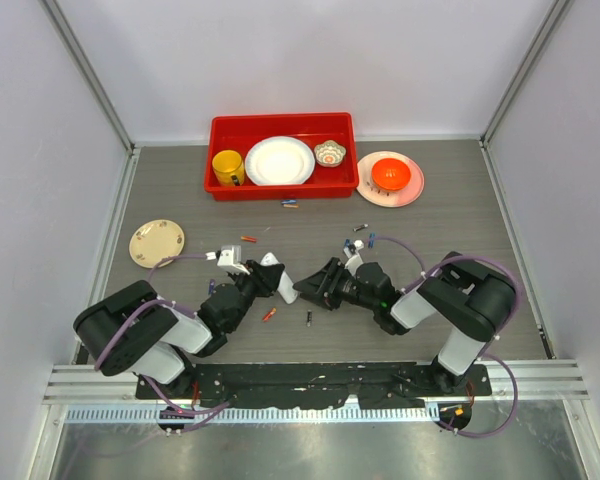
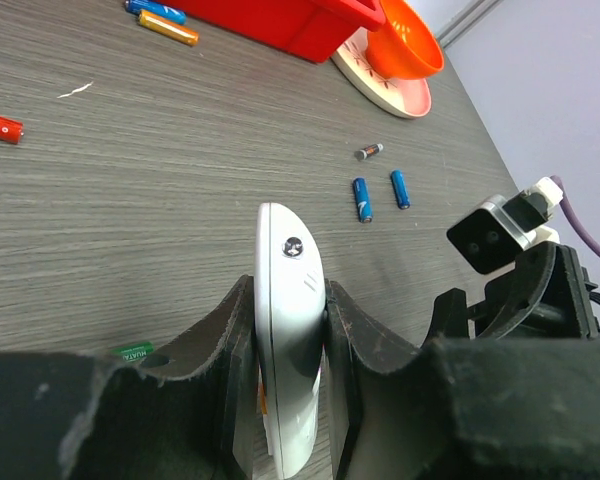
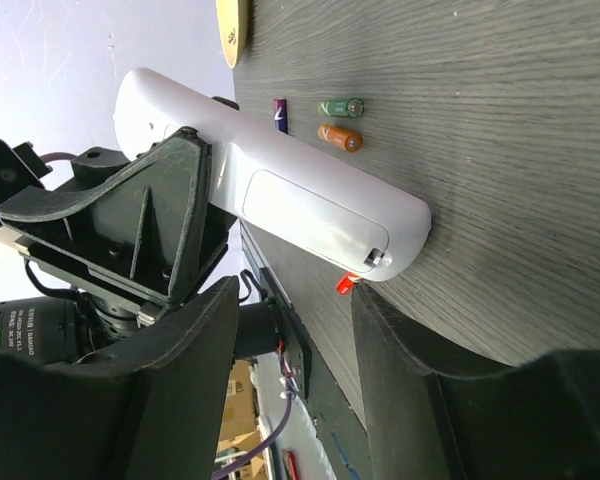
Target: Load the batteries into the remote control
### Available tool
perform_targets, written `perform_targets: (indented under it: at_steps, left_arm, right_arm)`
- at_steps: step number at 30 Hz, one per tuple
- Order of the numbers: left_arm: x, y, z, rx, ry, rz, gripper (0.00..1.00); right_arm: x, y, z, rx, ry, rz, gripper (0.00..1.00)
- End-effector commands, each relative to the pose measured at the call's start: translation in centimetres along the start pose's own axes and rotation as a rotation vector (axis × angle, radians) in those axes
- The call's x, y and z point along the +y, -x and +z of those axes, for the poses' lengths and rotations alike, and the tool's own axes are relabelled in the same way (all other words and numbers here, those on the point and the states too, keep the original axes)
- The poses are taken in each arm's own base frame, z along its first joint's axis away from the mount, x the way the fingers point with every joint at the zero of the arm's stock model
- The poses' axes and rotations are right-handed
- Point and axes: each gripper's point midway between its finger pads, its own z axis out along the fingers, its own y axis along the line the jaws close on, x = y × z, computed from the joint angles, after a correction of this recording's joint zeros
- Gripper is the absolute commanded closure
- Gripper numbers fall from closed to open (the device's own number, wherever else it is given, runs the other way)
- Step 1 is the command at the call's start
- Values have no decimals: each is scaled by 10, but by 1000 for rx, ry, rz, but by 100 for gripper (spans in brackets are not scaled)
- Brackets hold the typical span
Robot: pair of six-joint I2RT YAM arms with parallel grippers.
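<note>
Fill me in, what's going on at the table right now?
The left gripper is shut on the white remote control, holding it on edge just above the table. The right gripper faces the remote's far end with its jaws open, gripping nothing. The panel on the remote's back looks closed. The batteries lie loose on the table, none picked up yet.

Between my arms: the remote control, pinched in my left fingers, fills the gap before my spread right fingers.
Near side: a red battery and a black battery lie loose.
Far side: loose batteries up to the red bin.
Flanks: beige plate on my left, pink plate on my right.
</note>
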Motion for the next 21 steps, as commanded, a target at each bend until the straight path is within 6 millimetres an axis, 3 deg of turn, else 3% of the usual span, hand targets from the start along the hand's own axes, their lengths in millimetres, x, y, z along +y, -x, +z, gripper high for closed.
perform_targets:
  at_steps: [1,21]
  left_arm:
    - [-32,51,-1,-209,-113,-66,100]
    - [-35,47,-3,-195,-123,-59,100]
  right_arm:
    - [21,3,5,-1,84,6,46]
    - [3,3,14,0,46,62,43]
